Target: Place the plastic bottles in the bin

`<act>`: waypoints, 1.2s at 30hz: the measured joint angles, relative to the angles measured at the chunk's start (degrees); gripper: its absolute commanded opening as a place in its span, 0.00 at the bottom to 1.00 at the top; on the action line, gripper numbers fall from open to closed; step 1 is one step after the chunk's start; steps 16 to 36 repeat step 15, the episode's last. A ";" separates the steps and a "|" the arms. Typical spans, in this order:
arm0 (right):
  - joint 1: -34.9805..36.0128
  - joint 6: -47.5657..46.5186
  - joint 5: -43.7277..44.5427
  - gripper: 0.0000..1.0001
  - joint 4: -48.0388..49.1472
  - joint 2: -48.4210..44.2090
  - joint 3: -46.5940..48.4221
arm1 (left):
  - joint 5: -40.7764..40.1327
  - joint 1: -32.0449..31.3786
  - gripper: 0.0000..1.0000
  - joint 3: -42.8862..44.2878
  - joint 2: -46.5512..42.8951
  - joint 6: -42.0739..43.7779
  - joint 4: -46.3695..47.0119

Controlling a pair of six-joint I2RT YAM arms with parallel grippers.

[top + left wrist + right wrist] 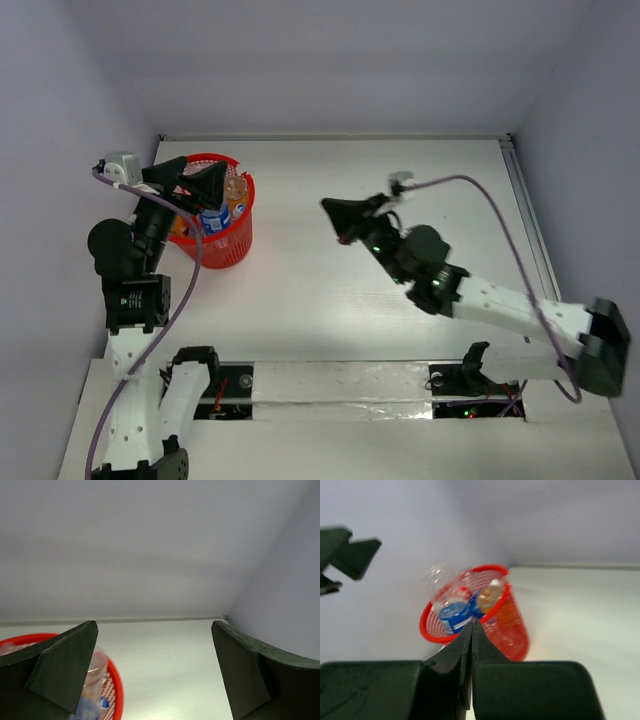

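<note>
The red mesh bin (235, 243) stands at the table's back left. Several plastic bottles stick out of it: a clear one with a blue label (215, 219) and an orange-filled one (237, 188). My left gripper (190, 182) hangs open and empty just above the bin's rim. In the left wrist view its fingers (65, 670) are spread wide, with the bin's rim (118, 690) and a clear bottle (94, 680) at the lower left. My right gripper (336, 212) is shut and empty over the middle of the table, pointing at the bin (512, 630). The blue-labelled bottle (453, 615) and the orange one (490, 594) show beyond its tip (471, 628).
White walls close in the table at the back and on both sides. The left wall is close behind the bin. The right arm's purple cable (480, 190) arcs over the right half of the table. No loose bottle shows on the tabletop (400, 170).
</note>
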 measured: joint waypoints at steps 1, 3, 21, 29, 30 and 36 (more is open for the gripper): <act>0.00 -0.42 1.75 0.01 0.39 -4.70 -3.52 | 1.95 0.00 0.99 -0.85 0.07 -0.63 1.64; -0.02 -1.09 6.67 0.26 -0.44 -16.02 -10.73 | 6.16 0.00 0.99 -2.91 0.17 -2.19 5.40; -0.11 -5.27 31.45 0.86 -11.21 -56.19 -27.74 | 18.45 0.00 0.99 -10.05 4.61 -8.37 20.17; -0.11 -5.27 31.45 0.86 -11.21 -56.19 -27.74 | 18.45 0.00 0.99 -10.05 4.61 -8.37 20.17; -0.11 -5.27 31.45 0.86 -11.21 -56.19 -27.74 | 18.45 0.00 0.99 -10.05 4.61 -8.37 20.17; -0.11 -5.27 31.45 0.86 -11.21 -56.19 -27.74 | 18.45 0.00 0.99 -10.05 4.61 -8.37 20.17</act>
